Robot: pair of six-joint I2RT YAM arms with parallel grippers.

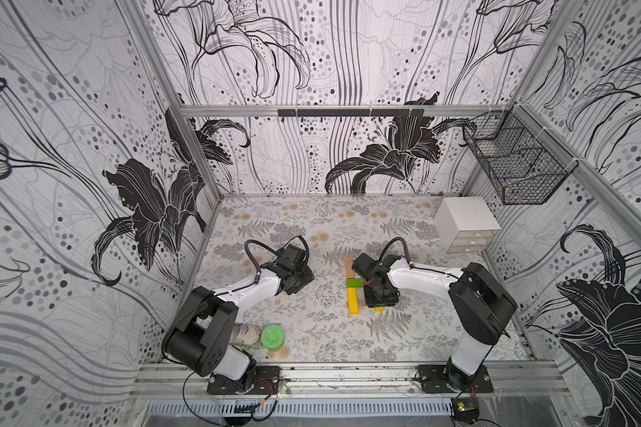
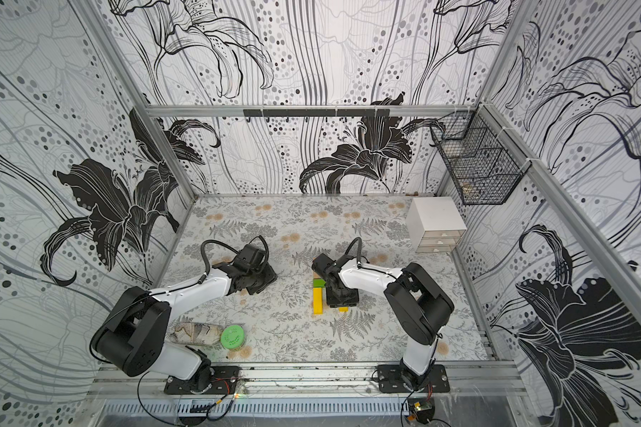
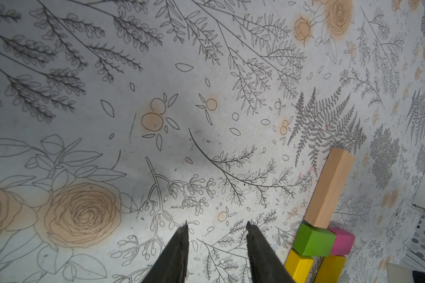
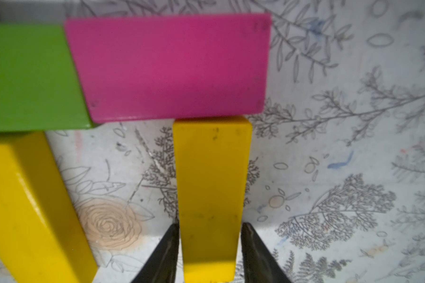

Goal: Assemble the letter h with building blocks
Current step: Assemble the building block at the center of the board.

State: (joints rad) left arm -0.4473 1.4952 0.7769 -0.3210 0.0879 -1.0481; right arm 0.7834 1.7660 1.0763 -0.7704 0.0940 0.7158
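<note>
- Only the right wrist view shows the right gripper's fingers: they stand narrow against both sides of the yellow leg block [image 4: 211,183]. Whether they press it, I cannot tell.
- That block's far end touches the pink block [image 4: 169,66].
- In a top view the right arm hides most of the leg. The tan block [image 1: 348,267], green block [image 1: 355,283] and yellow stem block [image 1: 353,300] lie in line mid-table.
- The left wrist view shows the left gripper [image 3: 217,225] with its fingers slightly apart and empty, left of the tan block.

Mid-table, a tan block [image 1: 348,267], green block [image 1: 354,283] and yellow block [image 1: 353,301] lie touching in a column; the right gripper [image 1: 380,299] hangs just beside them, hiding most of a pink block [image 1: 367,283], another yellow end [image 1: 379,309] peeking out
</note>
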